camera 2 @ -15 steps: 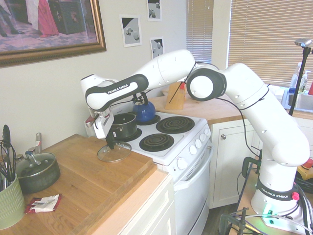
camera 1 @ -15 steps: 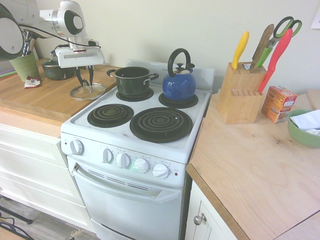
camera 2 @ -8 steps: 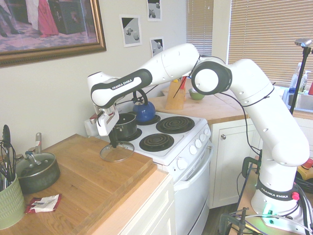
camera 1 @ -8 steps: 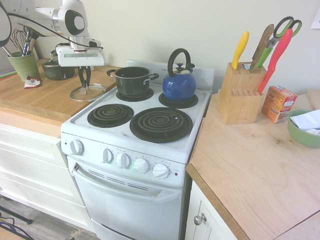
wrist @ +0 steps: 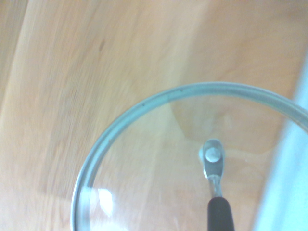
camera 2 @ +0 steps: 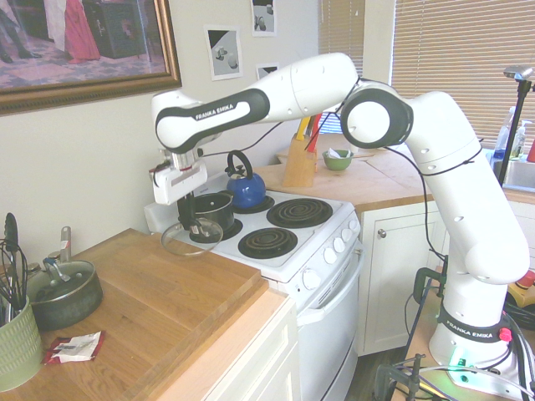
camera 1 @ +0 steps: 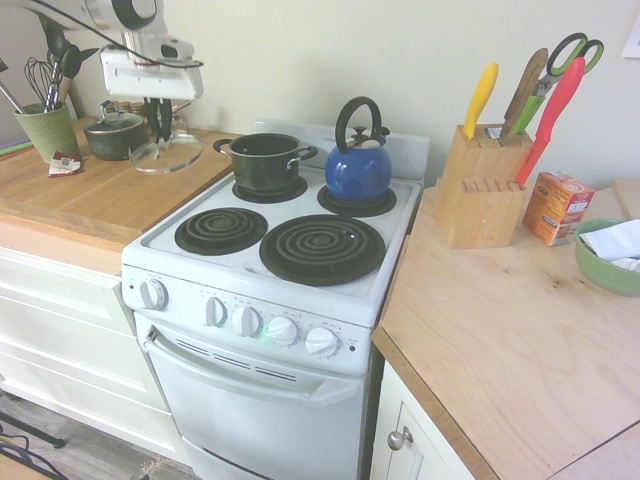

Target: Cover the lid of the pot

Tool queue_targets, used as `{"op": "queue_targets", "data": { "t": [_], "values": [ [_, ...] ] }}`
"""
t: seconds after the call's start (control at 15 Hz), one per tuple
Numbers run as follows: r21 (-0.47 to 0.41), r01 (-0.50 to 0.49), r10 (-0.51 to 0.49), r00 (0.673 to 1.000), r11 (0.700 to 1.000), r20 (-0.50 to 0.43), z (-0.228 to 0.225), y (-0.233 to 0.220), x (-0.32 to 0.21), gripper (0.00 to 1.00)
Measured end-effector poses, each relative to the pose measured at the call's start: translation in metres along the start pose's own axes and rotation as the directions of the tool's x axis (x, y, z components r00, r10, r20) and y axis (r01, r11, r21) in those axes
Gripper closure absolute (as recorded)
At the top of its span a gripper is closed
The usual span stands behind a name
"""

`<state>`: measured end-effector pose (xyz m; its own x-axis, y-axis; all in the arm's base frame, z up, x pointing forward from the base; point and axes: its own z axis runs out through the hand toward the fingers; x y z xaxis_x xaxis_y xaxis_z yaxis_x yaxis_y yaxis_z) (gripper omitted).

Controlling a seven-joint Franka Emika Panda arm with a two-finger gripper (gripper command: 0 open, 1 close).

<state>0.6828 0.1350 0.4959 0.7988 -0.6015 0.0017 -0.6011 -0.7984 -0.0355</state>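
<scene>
One claw (camera 1: 159, 138) lifts the lid (camera 1: 167, 154) off the board (camera 2: 150, 309), clamped on its knob, and the glass now tilts!

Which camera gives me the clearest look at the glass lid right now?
The wrist view: the lid fills much of it, rim and handle sharp. Both exterior views show it small, hanging tilted from the tool.

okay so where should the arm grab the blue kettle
Probably by the top of its dark handle, coming straight down from above: the kettle stands upright, its handle arches high over the round body, and the pot crowds one side.
</scene>
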Motion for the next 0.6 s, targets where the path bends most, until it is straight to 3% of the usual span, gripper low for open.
{"op": "queue_targets", "data": {
  "t": [0.27,0.6],
  "values": [
    [0.022,-0.186,0.187,0.982,0.982,-0.030,-0.057,0.016,0.025,1.00],
    [0.051,-0.393,0.394,0.919,0.918,-0.018,-0.051,0.042,0.088,1.00]
  ]
}}
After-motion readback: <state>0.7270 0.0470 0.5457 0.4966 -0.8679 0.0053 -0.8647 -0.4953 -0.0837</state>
